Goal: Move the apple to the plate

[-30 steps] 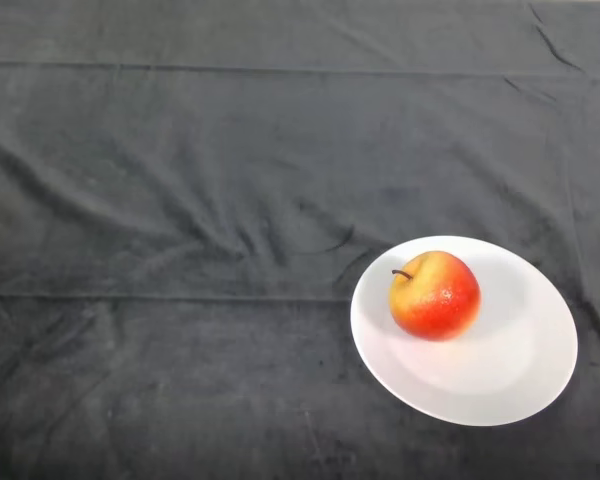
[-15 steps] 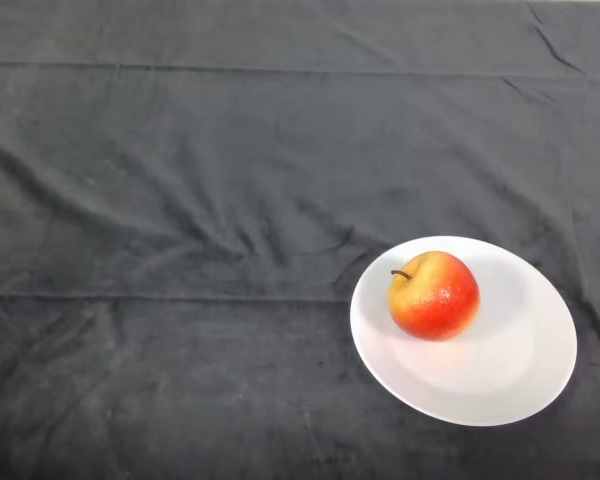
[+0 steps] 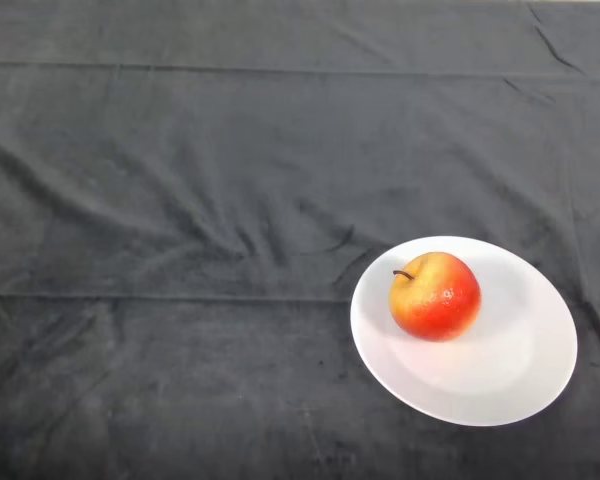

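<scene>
A red and yellow apple (image 3: 436, 296) with a short dark stem rests on a white plate (image 3: 500, 380) at the lower right of the head view. It sits on the plate's left half, stem pointing up and to the left. No part of the robot shows in this view.
A dark wrinkled cloth (image 3: 200, 200) covers the whole table, with folds running across its middle and a seam line along the back.
</scene>
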Available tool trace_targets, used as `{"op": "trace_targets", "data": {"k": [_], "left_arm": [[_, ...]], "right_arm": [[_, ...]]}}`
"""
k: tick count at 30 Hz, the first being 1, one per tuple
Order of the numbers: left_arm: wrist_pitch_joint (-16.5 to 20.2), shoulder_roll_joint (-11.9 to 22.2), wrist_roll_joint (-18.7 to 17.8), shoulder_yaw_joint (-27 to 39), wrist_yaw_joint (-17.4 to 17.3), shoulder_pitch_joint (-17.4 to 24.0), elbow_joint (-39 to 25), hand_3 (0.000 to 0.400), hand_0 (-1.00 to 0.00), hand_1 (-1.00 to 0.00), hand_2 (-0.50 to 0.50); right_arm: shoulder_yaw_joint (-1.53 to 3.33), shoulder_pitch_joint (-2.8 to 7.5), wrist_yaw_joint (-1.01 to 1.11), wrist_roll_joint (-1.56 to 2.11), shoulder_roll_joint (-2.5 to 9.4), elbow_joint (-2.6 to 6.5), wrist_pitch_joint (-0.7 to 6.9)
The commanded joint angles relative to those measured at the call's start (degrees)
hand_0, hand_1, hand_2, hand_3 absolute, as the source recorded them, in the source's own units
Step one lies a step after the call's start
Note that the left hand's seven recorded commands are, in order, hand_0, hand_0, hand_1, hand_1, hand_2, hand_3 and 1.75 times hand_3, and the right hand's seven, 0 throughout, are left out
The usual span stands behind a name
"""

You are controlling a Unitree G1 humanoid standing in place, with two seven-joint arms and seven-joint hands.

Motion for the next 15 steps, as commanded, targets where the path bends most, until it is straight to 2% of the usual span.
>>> {"op": "trace_targets", "data": {"k": [1, 15], "left_arm": [[1.0, 1.1, 0.5, 1.0, -0.6, -0.2, -0.5, 0.000, 0.00, 0.00, 0.00], [1.4, 0.6, 1.9, 1.9, -1.4, -0.4, -0.9, 0.000, 0.00, 0.00, 0.00]], "right_arm": [[-0.22, -0.79, 0.08, 1.02, -1.09, -0.03, -0.48], [-0.22, -0.78, 0.07, 1.02, -1.08, -0.06, -0.48]]}}
